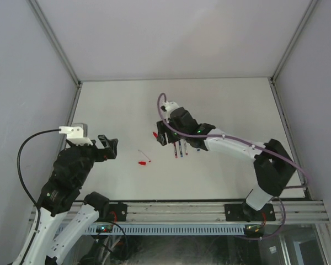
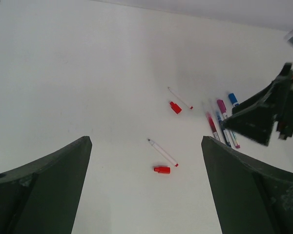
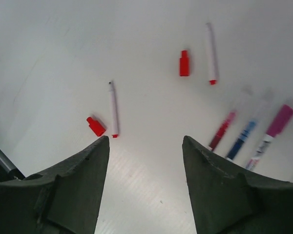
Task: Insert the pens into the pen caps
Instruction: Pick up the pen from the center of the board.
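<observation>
The right gripper (image 3: pixel 145 146) is sitting closest to its wrist camera. Its two dark fingers are standing apart, with only bare white table (image 3: pixel 63 39) showing in the gap, so it is gripping nothing. Just past its left fingertip a red cap (image 3: pixel 95 126) is lying close beside the red-tipped end of a white pen (image 3: pixel 113 108), off the pen. Farther out, a second red cap (image 3: pixel 184 63) is lying beside a second white pen (image 3: pixel 211 52), with a small gap between them. Past the right finger, three coloured pens (image 3: pixel 241 139) are lying side by side, nearly parallel, showing red, blue and magenta sections. Their near ends are hidden behind that finger in the wrist picture. From overhead, this gripper is hanging over the middle of the table, right by that group of three. The left gripper (image 2: pixel 146 146) is also holding nothing, its fingers spread wide over bare table. All the pens and caps are lying well ahead of it and to its right. In the overhead view it is hovering near the table's left edge, well apart from the nearest red cap.
</observation>
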{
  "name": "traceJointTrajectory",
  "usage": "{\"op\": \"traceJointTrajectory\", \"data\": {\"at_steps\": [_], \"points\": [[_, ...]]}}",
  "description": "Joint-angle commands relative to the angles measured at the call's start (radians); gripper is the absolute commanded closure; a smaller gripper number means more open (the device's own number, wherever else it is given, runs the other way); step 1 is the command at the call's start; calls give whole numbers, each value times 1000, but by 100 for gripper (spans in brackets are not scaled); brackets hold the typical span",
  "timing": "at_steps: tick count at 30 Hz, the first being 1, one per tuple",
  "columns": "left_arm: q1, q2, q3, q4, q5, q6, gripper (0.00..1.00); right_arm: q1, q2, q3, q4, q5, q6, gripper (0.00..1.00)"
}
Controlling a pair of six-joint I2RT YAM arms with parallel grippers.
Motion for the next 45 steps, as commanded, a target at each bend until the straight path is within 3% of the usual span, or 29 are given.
{"op": "traceJointTrajectory", "data": {"at_steps": [1, 6, 16, 23, 45], "points": [[6, -50, -27, 16, -84, -16, 0, 80, 111, 123, -30, -9, -41, 43], [6, -109, -30, 7, -144, -29, 0, 139, 261, 242, -65, -33, -23, 57], [6, -114, -33, 8, -137, -33, 0, 218, 499, 498, -235, 65, -4, 64], [6, -127, -35, 12, -138, -31, 0, 219, 546, 541, -282, 141, 7, 64], [6, -123, -40, 17, -129, -29, 0, 224, 634, 591, -385, 136, -9, 69]]}}
